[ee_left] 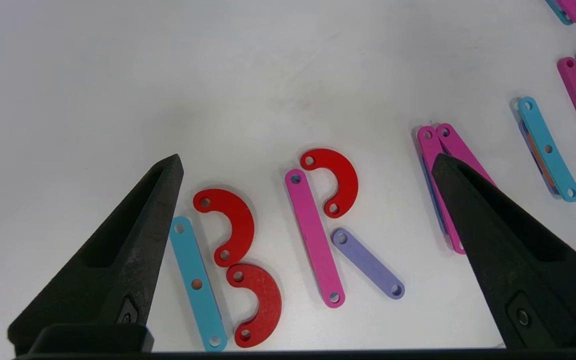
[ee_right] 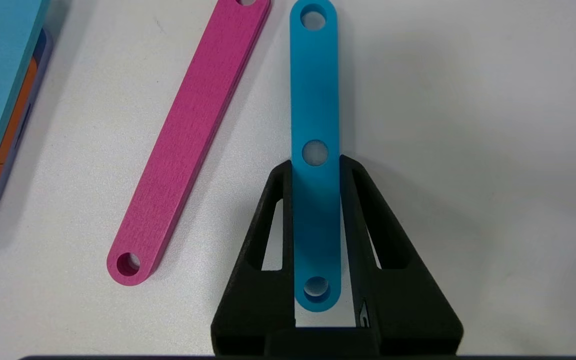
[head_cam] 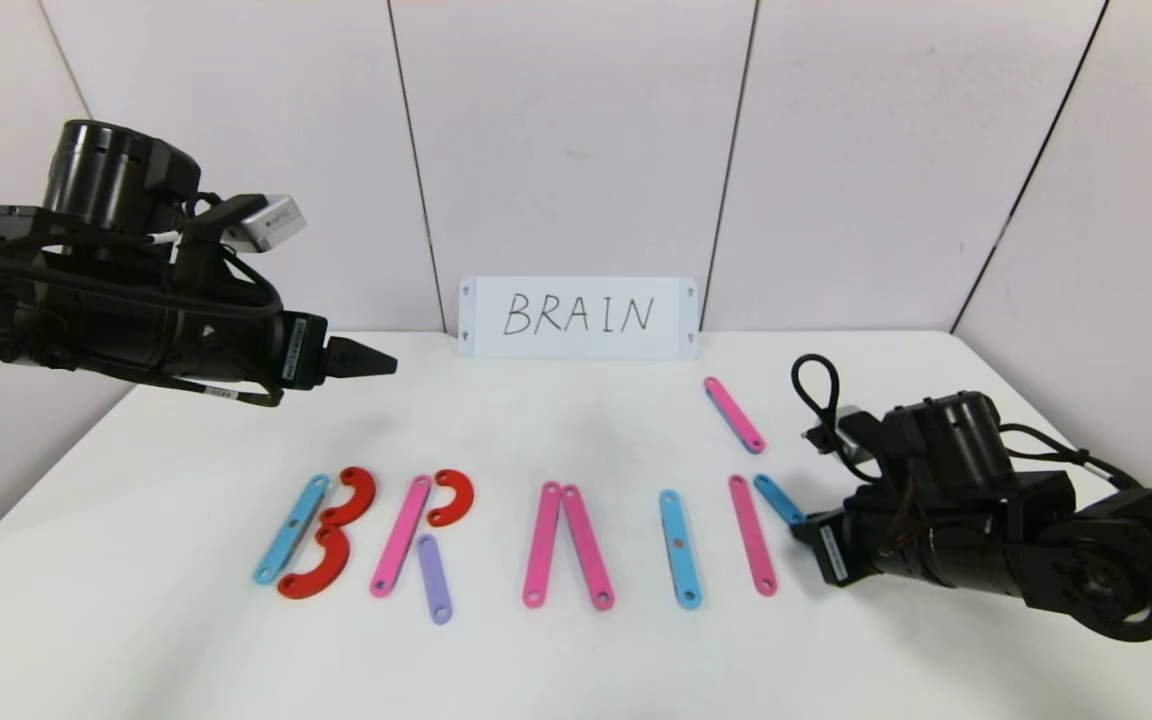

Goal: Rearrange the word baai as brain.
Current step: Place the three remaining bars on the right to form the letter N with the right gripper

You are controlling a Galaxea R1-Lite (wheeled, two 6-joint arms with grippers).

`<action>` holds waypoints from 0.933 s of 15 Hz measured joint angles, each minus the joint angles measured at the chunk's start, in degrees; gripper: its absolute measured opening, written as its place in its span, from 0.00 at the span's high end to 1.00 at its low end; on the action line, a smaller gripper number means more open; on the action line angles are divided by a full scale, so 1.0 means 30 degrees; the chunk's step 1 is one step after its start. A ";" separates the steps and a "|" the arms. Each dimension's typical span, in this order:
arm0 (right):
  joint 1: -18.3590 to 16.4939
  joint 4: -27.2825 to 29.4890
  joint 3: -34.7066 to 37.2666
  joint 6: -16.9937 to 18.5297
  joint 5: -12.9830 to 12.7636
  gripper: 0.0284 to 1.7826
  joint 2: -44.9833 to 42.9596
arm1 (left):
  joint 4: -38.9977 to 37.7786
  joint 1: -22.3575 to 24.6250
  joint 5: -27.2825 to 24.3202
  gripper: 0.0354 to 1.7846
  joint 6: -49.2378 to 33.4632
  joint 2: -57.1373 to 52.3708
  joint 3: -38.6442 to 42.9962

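I see the right gripper (ee_right: 316,167) low over the white table (head_cam: 576,660) at its right side, its two black fingers (ee_right: 273,225) pinching the long edges of a long blue flat plastic strip with three holes (ee_right: 315,100). That strip lies diagonally, just beside the top of a pink straight plastic strip (head_cam: 751,534) that stands as the first stroke of the last letter.

The rest of the plastic-piece word (head_cam: 536,540) runs in a row across the table. From the robot's left: a blue strip (head_cam: 291,528) with two red C-shaped curves (head_cam: 331,540) beside it reads as B; a pink strip (head_cam: 400,535), one red curve (head_cam: 452,497) and a short purple strip (head_cam: 433,578) read as R; two pink strips (head_cam: 566,543) touching at the top form an A without a crossbar; one blue strip (head_cam: 679,549) stands as I.

A spare pink strip lying on a blue one (head_cam: 733,414) sits apart, farther back on the table. A white card with BRAIN handwritten on it (head_cam: 579,317) stands against the wall.

The left gripper (ee_left: 308,165) hovers above the table's left side, its fingers spread wide and holding nothing.
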 joint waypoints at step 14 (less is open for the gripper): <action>-0.0358 -0.1036 -0.1634 0.0049 0.0008 0.03 0.0191 | 0.0016 -0.0158 0.0008 0.03 0.0008 0.0045 0.0049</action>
